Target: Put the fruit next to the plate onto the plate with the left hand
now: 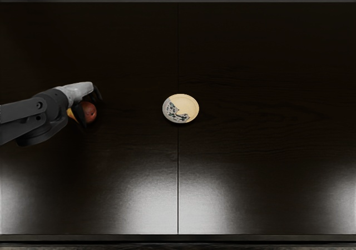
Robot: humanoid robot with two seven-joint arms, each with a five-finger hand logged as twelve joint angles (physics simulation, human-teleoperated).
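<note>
I work from a single view, the head camera. It sits above the near edge of the table (250, 178) and looks down at a slant toward the far edge, which runs across the top of the frame. It stands well back, so the left hand (83, 103), open at the fruit (90, 112), looks small. The hand's arm enters from the left border. The plate (186, 103) lies well to the hand's right, near the frame's centre. A broad stretch of table shows both beyond the hand and nearer than it.
</note>
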